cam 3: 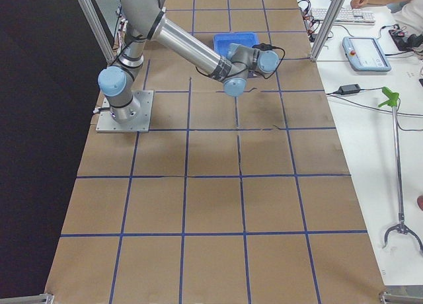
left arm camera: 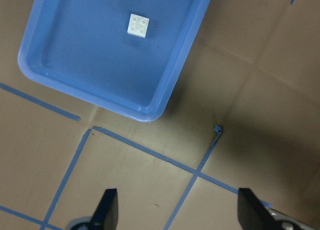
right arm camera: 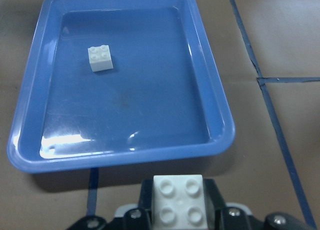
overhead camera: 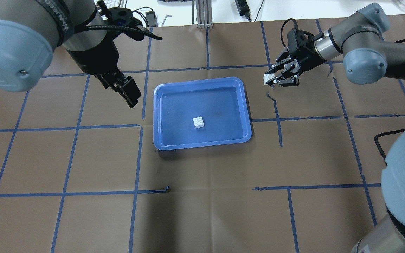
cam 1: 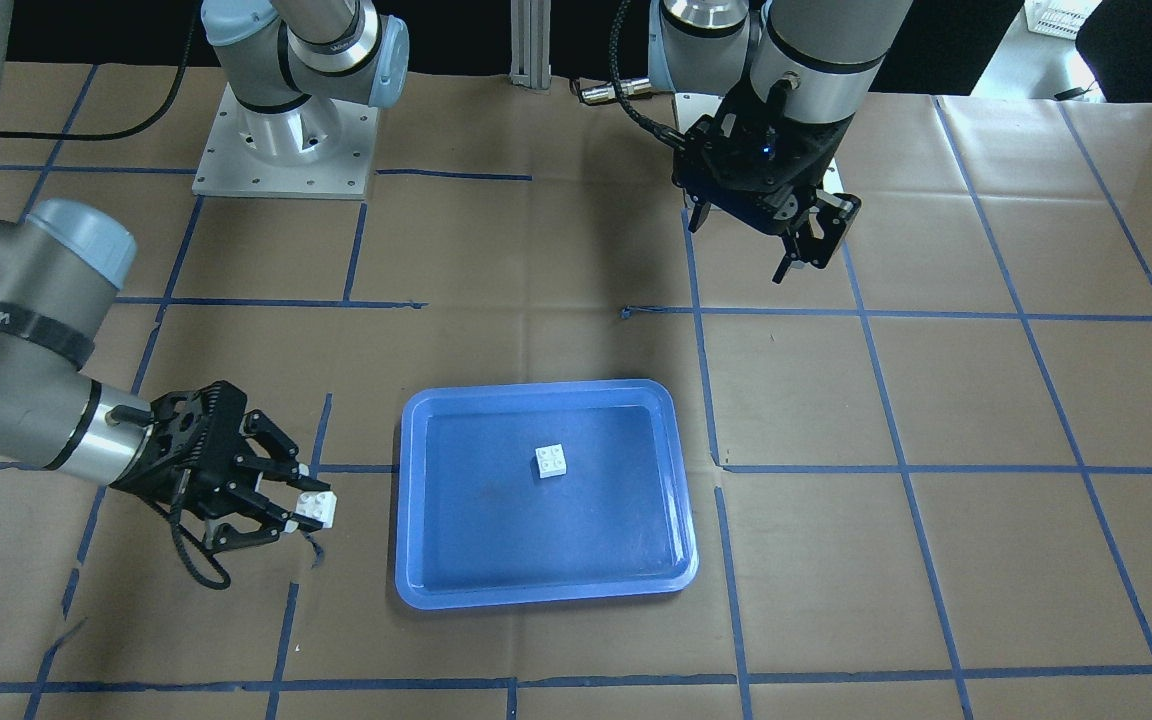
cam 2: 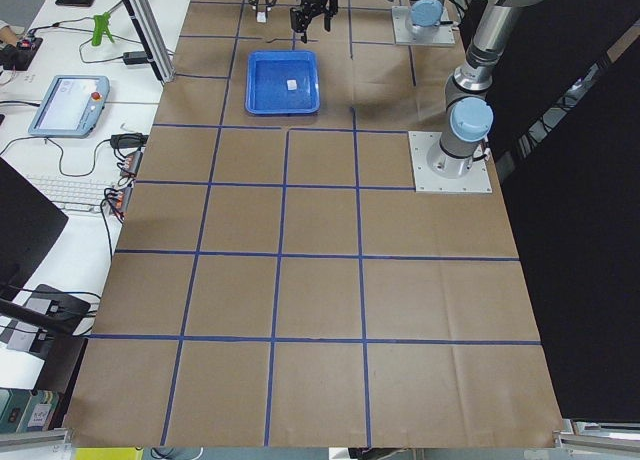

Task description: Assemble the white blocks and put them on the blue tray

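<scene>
With the right claw pinching one white block just beside the blue tray and the left claw spread wide and empty, carry it over the other block mid-tray, square the studs, then press straight down

the blocks are white, the tray blue, the brown table cover gridded with blue tape

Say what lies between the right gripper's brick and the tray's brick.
Right wrist view: only brown paper table cover, then the rim and bare floor of the blue plastic tray, between the held white studded brick and the loose one.
</scene>
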